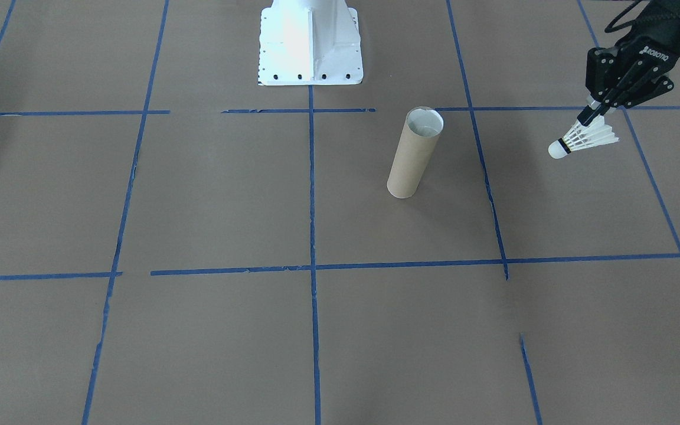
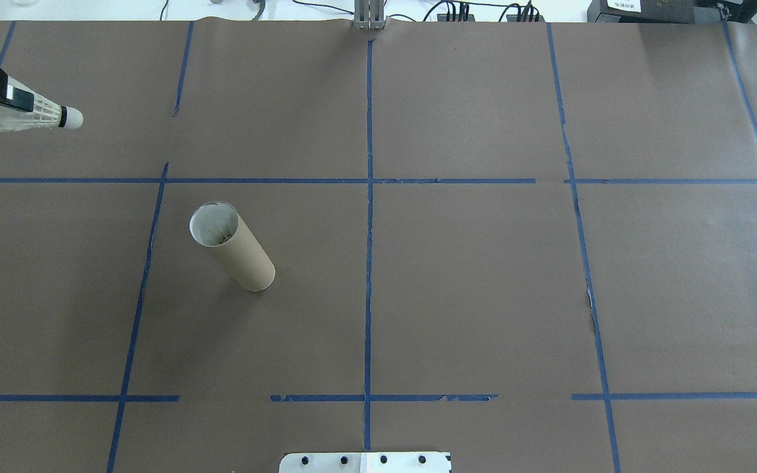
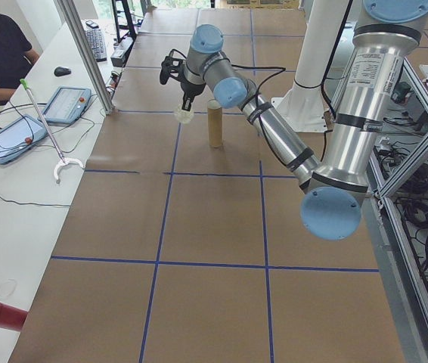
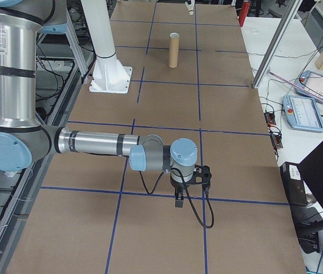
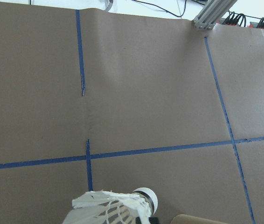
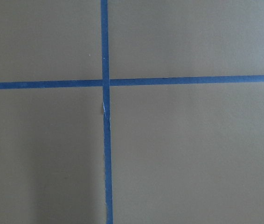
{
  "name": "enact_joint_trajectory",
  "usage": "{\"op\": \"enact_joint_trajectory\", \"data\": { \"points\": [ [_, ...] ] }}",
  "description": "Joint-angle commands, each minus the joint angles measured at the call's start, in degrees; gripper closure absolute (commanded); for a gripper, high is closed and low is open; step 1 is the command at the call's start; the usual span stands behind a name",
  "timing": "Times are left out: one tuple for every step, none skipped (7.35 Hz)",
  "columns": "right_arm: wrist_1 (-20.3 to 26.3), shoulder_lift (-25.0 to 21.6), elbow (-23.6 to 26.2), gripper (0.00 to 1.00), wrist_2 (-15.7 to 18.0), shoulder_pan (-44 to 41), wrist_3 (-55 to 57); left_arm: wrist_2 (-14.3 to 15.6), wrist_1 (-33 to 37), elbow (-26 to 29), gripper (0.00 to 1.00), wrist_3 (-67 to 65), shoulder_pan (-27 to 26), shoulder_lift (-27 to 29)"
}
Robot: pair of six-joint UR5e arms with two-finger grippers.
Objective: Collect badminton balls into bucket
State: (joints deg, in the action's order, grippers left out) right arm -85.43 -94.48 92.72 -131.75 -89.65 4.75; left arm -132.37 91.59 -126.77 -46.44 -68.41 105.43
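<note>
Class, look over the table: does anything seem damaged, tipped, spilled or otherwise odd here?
Only the blue tape grid looks worn, with torn, gapped lines. The cardboard tube stands upright, and the left end effector grips the shuttlecock by its feathers.

The right gripper [image 4: 180,201] shows too small to judge its jaws.

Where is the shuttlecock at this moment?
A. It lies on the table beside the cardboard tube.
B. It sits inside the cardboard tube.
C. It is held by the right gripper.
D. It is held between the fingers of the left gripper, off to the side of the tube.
D. The left gripper pinches the shuttlecock by its feathers, above the table, well apart from the upright cardboard tube.
</note>
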Motion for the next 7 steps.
{"op": "enact_joint_trajectory", "data": {
  "points": [
    [0.0, 0.0, 0.0, 0.0, 0.0, 0.0, 0.0, 1.66, -18.57, -2.6, 1.0, 6.58, 0.29, 11.15],
    [0.0, 0.0, 0.0, 0.0, 0.0, 0.0, 0.0, 5.33, -24.99, -2.69, 1.0, 10.19, 2.03, 13.29],
    [0.0, 0.0, 0.0, 0.0, 0.0, 0.0, 0.0, 6.41, -31.67, -2.51, 1.0, 10.49, 2.92, 15.22],
    [0.0, 0.0, 0.0, 0.0, 0.0, 0.0, 0.0, 6.51, -36.96, -2.6, 1.0, 10.49, 3.45, 18.37],
    [0.0, 0.0, 0.0, 0.0, 0.0, 0.0, 0.0, 8.6, -42.06, -2.69, 1.0, 10.58, 5.63, 20.84],
    [0.0, 0.0, 0.0, 0.0, 0.0, 0.0, 0.0, 12.79, -46.55, -2.6, 1.0, 10.58, 8.79, 22.52],
    [0.0, 0.0, 0.0, 0.0, 0.0, 0.0, 0.0, 14.23, -50.07, -2.51, 1.0, 10.58, 10.56, 24.02]
  ]
}}
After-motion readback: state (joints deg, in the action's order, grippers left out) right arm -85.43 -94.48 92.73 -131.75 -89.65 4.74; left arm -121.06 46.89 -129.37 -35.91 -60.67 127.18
